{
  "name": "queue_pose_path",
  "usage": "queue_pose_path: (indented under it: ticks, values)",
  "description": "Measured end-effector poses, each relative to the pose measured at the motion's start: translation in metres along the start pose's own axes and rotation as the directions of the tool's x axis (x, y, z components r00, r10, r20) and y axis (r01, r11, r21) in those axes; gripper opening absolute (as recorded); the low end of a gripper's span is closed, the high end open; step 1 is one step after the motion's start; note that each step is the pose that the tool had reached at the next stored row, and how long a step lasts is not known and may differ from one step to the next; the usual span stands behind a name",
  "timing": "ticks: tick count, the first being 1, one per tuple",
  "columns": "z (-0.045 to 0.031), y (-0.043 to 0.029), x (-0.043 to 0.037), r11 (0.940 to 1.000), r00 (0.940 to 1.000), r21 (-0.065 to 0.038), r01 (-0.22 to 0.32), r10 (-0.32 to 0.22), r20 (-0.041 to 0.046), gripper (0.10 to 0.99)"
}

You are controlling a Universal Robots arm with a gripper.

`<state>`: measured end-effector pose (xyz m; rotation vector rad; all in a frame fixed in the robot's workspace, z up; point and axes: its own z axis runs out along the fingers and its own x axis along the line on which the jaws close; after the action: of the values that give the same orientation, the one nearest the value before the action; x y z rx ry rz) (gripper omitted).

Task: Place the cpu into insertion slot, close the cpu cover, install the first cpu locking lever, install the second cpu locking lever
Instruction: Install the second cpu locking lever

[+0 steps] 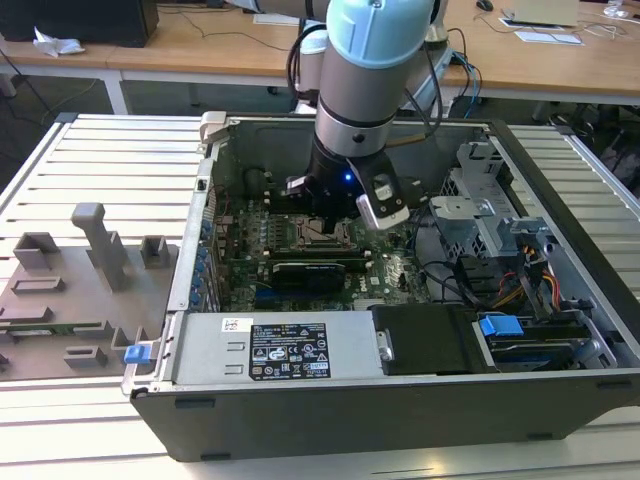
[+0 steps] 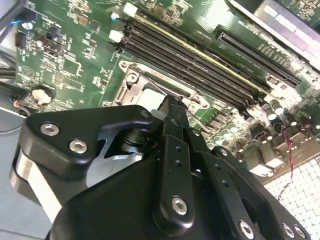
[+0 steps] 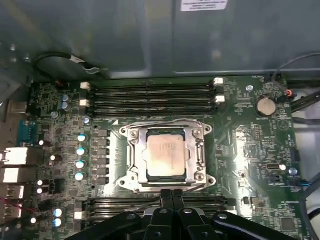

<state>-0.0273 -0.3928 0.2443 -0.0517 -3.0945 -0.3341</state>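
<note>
An open computer case (image 1: 400,400) lies on its side on a slatted metal worktable (image 1: 110,165), with wooden desks (image 1: 180,45) behind it. On the table at the exterior view's left sits a grey fixture plate (image 1: 70,290) with upright blocks. Inside the case I see the green motherboard (image 3: 250,150), a grey power supply with a white label (image 1: 290,350), a black drive bay (image 1: 430,340) and bundled cables (image 1: 500,290) toward the exterior view's right.

My arm reaches down into the case, and my gripper (image 3: 172,196) hangs low over the board, its black fingers (image 2: 172,130) pressed together with nothing between them.

In the first wrist view the cpu (image 3: 167,157) lies flat in the insertion slot (image 3: 131,155), its dull silver top showing through the window of the cpu cover (image 3: 200,156), which is folded down flat around it. A thin wire locking lever (image 3: 165,121) runs along the socket's far edge. The socket sits between two banks of long black memory slots (image 3: 150,97). My fingertips sit just beside the socket's near edge, over the nearer memory bank, apart from the chip itself.
</note>
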Motion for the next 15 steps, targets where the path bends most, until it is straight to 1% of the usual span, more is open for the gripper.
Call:
queue_pose_path:
  ticks: [6,15]
  values:
    - [0.004,-0.0009,0.0073,1.0,1.0,-0.001,0.001,-0.001,-0.0002,0.106]
    - [0.0072,0.0009,0.0172,0.9999,1.0,-0.01,0.001,-0.001,-0.0005,0.106]
